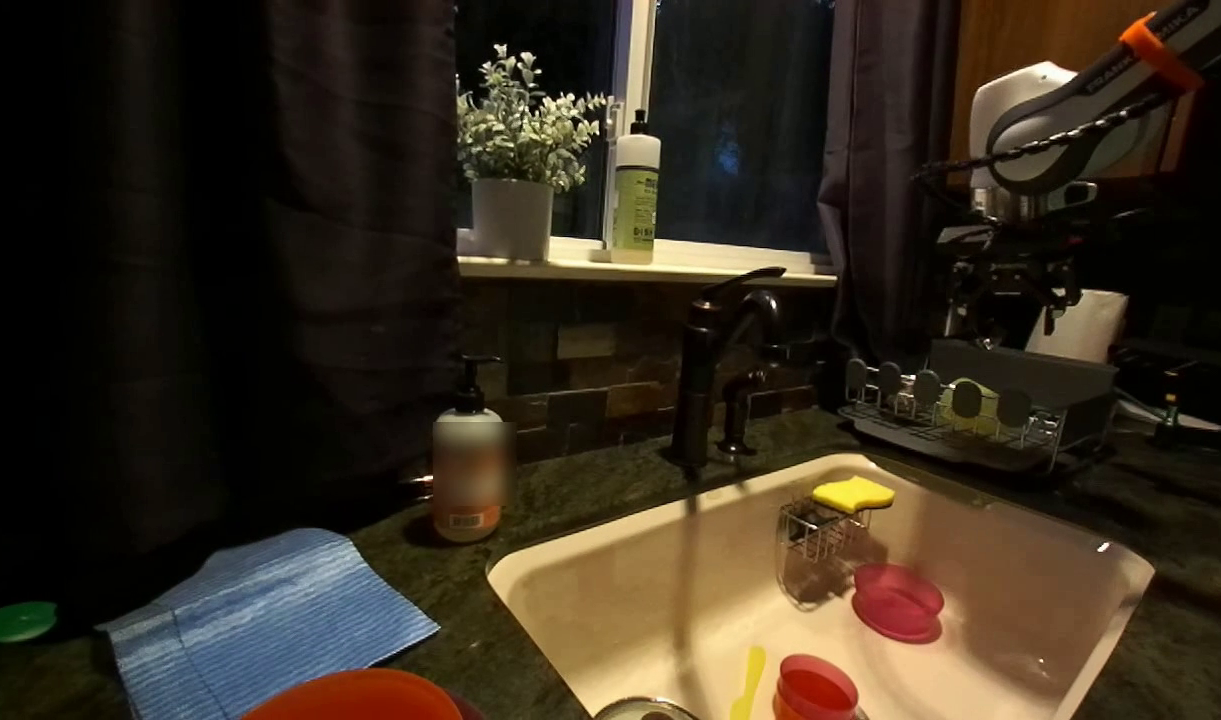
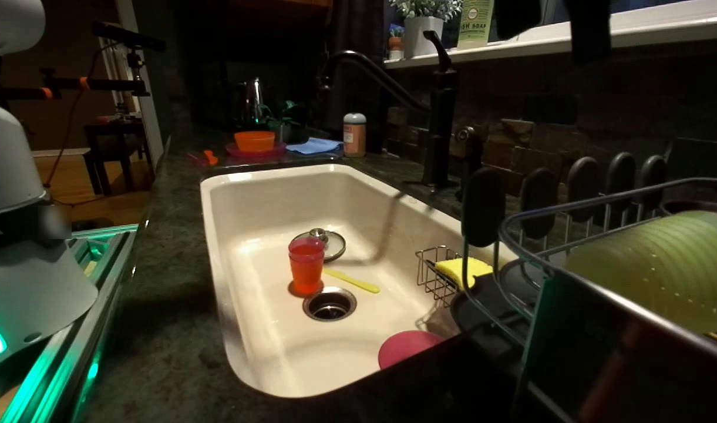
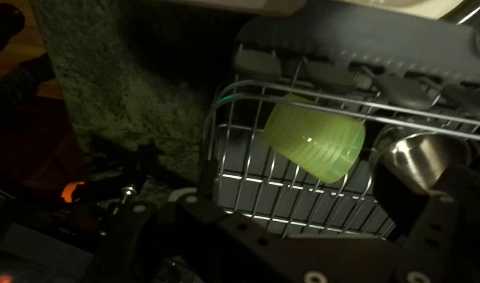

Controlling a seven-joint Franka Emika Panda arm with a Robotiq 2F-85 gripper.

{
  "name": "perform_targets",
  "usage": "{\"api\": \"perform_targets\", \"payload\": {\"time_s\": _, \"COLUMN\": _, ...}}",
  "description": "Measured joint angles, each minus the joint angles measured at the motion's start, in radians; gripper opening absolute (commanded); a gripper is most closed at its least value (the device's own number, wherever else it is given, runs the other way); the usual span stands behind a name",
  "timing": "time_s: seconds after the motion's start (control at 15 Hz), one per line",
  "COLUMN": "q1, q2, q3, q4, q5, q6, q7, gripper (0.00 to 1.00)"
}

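The black two-fingered gripper (image 1: pixel 1000 318) hung over the dark grey dish rack with metal wires (image 1: pixel 1060 378), its jaws spread apart with nothing visible between them. The translucent lime-green ribbed plastic cup (image 3: pixel 314 137) lay on its side inside the rack, close to the sink-side edge and toward a rounded corner, the wire rim crossing part of it in the wrist view. No contact between fingers and cup could be seen. A shiny round stainless-steel vessel (image 3: pixel 405 157) stood beside the cup, farther along the same edge, partly hidden behind one dark finger.

Good handling here, as far as could be judged, called for straight vertical travel: the fingertips needed to clear the raised rim and the rounded grey pegs (image 3: pixel 257 65) along the sink-side edge before any sideways move, since a wire could have snagged them. The finger that overlapped the steel vessel seemed the one to watch; a slight turn of the wrist would probably have given it room. The cup looked likely to roll on the wires if nudged, so slow, centred motion suited it, and any squeeze would best have been light.

Past the rack's edge, the cream rectangular sink (image 2: pixel 276 194) held a round pink dish (image 1: pixel 898 603) near its rack-side end.
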State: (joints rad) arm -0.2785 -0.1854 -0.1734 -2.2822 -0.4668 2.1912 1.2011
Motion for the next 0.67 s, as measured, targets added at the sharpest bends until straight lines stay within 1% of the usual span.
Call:
{"api": "perform_targets", "payload": {"time_s": 0.13, "q1": 0.024, "q2": -0.030, "q3": 0.002, "q4": -0.022, "q5": 0.091, "q6": -0.005, "q7": -0.105, "gripper": 1.00}}
{"api": "perform_targets", "payload": {"time_s": 0.33, "q1": 0.049, "q2": -0.064, "q3": 0.002, "q4": -0.053, "q5": 0.213, "q6": -0.042, "q7": -0.272, "gripper": 1.00}}
{"api": "perform_targets", "payload": {"time_s": 0.67, "q1": 0.064, "q2": -0.128, "q3": 0.003, "q4": -0.143, "q5": 0.316, "q6": -0.043, "q7": -0.556, "gripper": 1.00}}
